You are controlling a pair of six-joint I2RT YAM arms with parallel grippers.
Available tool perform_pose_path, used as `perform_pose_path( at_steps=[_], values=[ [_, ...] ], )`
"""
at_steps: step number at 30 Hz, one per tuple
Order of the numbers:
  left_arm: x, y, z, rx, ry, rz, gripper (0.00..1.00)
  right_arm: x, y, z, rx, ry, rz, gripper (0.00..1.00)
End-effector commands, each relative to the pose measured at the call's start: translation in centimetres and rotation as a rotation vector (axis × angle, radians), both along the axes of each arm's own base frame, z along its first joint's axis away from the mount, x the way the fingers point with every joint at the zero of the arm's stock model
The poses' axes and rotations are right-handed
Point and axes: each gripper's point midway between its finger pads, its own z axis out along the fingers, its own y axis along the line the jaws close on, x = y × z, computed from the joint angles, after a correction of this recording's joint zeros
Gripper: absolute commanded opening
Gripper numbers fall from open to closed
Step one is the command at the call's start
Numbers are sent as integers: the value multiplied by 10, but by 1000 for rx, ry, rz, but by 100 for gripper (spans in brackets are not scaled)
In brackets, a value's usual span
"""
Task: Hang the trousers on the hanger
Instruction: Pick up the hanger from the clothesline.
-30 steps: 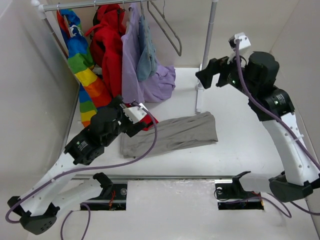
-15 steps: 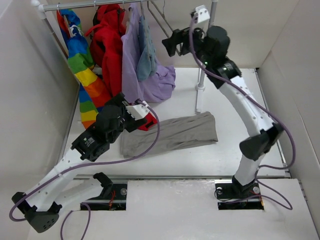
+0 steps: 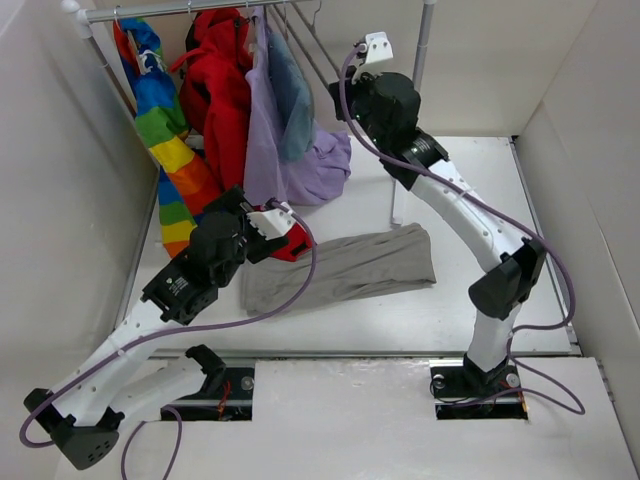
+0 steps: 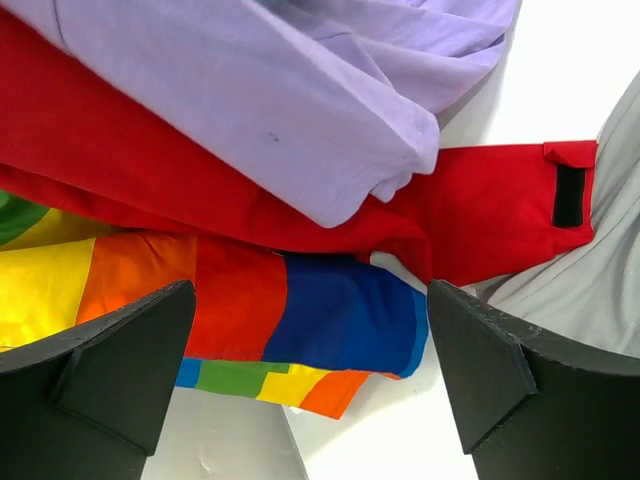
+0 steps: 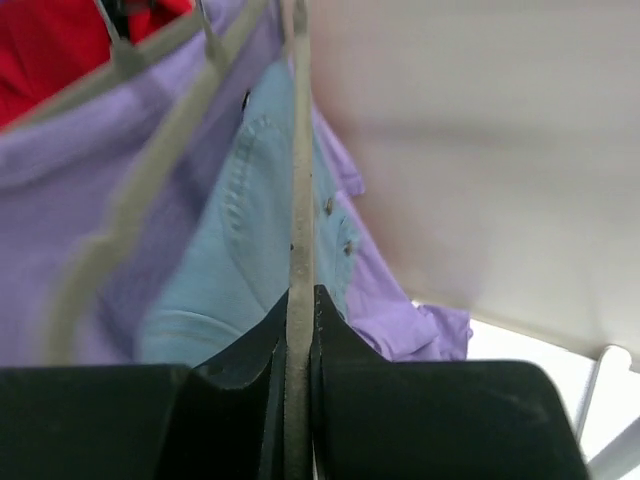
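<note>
The grey-beige trousers [image 3: 340, 268] lie flat on the white table; their edge shows at the right of the left wrist view [image 4: 590, 290]. The slim grey hanger [image 3: 315, 45] hangs from the rail at the back. My right gripper [image 3: 340, 95] is shut on the hanger's thin rod [image 5: 298, 200], which runs straight up between the two fingers [image 5: 298, 310]. My left gripper [image 3: 280, 235] hovers open above the trousers' left end, with nothing between its fingers [image 4: 310, 370]; in front of it hang a red sleeve and a rainbow cloth.
On the rail [image 3: 200, 10] hang a rainbow garment [image 3: 160, 120], a red coat [image 3: 220, 90], a lilac garment [image 3: 300, 160] and a small blue-grey garment [image 3: 295, 100]. The stand's upright pole [image 3: 415, 90] rises behind my right arm. Walls close in left and right.
My right arm swung left from the pole side to the hanger and its jaws closed on the rod. The left arm has barely moved and stays open.
</note>
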Motion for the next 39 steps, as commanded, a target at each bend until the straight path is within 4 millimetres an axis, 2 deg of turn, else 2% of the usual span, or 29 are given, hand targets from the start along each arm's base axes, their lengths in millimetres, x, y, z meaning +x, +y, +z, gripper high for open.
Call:
perform_pose_path(
  at_steps=[1,2,6,7,8,9,10,11,14,15,16,18,19,21,22,23,24,25,26,27,28,29,31,32,33,35,37,39],
  values=[
    [1,5,15,-19,-47,15,100,-25,-21,67,139,-144,-134,0],
    [2,3,19,-36,-49,19,100,-28,-27,71,144,-147,-174,0],
    [0,-1,38,-92,-42,9,100,-36,-43,65,106,-129,-348,0],
    [0,-3,44,-121,-45,15,100,-39,-54,60,102,-113,-422,0],
    [0,-5,44,-135,-39,8,100,-38,-52,47,70,-95,-434,0],
    [0,-5,48,-152,-44,10,100,-46,-56,51,78,-96,-439,0],
    [-2,-10,52,-172,-43,-11,100,-48,-61,47,73,-86,-463,0],
    [-2,-13,47,-180,-20,-17,100,-52,-61,42,65,-78,-464,0],
    [-5,-21,53,-222,0,-50,100,-66,-77,23,30,-45,-504,0],
    [-5,-26,54,-264,17,-49,100,-70,-74,-4,-26,-14,-493,0],
    [-7,-28,57,-291,28,-54,100,-84,-79,-2,-6,-13,-476,0],
    [-10,-41,61,-351,67,-95,100,-104,-76,-25,-20,20,-452,0],
    [-11,-49,58,-404,111,-97,100,-118,-82,-53,-58,51,-448,0],
    [-14,-67,61,-478,168,-145,100,-137,-88,-89,-61,116,-469,0],
    [-15,-74,62,-514,196,-156,100,-153,-87,-135,-149,185,-454,0],
    [-15,-82,62,-549,226,-165,100,-164,-89,-146,-56,237,-449,0],
    [-20,-94,70,-628,275,-193,100,-172,-91,-163,-53,277,-448,0],
    [-15,-106,66,-653,319,-202,98,-182,-86,-182,-62,318,-418,0],
    [-15,-115,67,-687,350,-215,98,-192,-88,-218,-115,366,-408,0],
    [-13,-124,69,-719,377,-223,98,-199,-88,-231,-94,393,-406,0],
    [-5,-140,69,-778,427,-216,98,-205,-86,-248,-110,416,-401,0],
    [0,-146,66,-797,454,-199,97,-219,-85,-272,-159,447,-385,0],
    [11,-159,71,-831,478,-195,97,-229,-83,-303,-183,491,-413,0],
    [20,-170,57,-830,528,-175,97,-237,-82,-315,-206,501,-422,0],
    [24,-174,53,-831,542,-165,97,-246,-91,-343,-293,537,-447,0],
    [30,-182,31,-820,605,-132,97,-255,-91,-365,-290,579,-473,0],
    [30,-187,11,-814,661,-107,97,-271,-92,-396,-385,600,-457,0],
    [27,-188,-15,-797,721,-75,97,-285,-76,-409,-414,611,-395,0]
  ],
)
